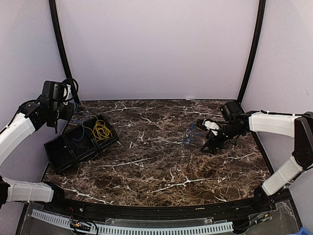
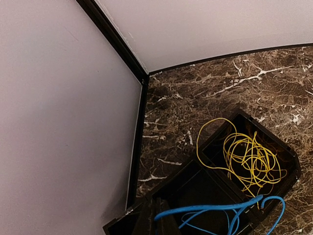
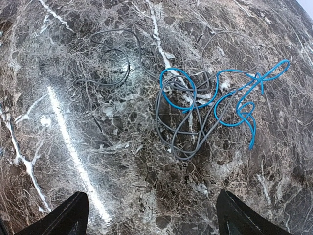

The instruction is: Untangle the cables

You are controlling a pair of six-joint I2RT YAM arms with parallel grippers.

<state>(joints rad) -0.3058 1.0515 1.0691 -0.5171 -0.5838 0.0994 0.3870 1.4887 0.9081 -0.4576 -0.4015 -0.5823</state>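
Observation:
My left gripper (image 2: 156, 223) is shut on a thin blue cable (image 2: 215, 207), held up over the black tray (image 2: 188, 171). The cable hangs down into the tray's middle compartment. A bundle of yellow cable (image 2: 249, 157) lies in the far compartment, with one loop over its wall. In the top view the left gripper (image 1: 62, 113) is raised at the far left above the tray (image 1: 58, 149). My right gripper (image 3: 156, 220) is open just above the table, with nothing between its fingers. Ahead of it lies a tangle of blue cable (image 3: 234, 95) and grey cable (image 3: 182, 134).
The tray stands close to the left wall (image 2: 58, 122) and the back left corner post (image 1: 61, 44). The blue and grey tangle (image 1: 190, 134) lies right of the table's middle, just left of the right gripper (image 1: 209, 136). Dark marble tabletop (image 1: 156, 166) fills the middle and front.

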